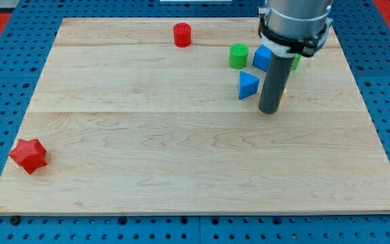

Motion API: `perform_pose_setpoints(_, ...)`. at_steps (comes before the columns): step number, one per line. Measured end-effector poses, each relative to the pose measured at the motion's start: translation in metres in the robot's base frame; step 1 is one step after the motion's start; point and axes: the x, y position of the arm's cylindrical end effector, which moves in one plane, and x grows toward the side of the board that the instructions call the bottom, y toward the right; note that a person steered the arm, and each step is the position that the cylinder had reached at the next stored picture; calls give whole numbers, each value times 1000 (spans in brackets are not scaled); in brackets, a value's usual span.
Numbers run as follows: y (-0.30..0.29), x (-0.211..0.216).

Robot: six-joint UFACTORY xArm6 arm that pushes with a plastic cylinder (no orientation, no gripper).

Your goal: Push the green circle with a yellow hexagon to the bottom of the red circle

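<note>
The green circle (pixel 238 55) stands on the wooden board (pixel 181 156) at the view's upper right. The red circle (pixel 182 34) is near the view's top edge, to the left of the green circle and apart from it. My tip (pixel 268 111) rests on the board below and to the right of the green circle, just right of a blue triangle (pixel 248 85). Only a thin yellow sliver (pixel 284 91) shows at the rod's right edge; its shape is hidden by the rod.
A blue cube (pixel 262 57) sits right beside the green circle, partly behind the rod. Another green block (pixel 295 63) peeks out to the right of the rod. A red star (pixel 28 155) lies at the view's lower left.
</note>
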Motion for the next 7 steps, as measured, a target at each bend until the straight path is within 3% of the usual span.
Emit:
perform_pose_setpoints(5,47,-6)
perform_pose_setpoints(7,47,-54)
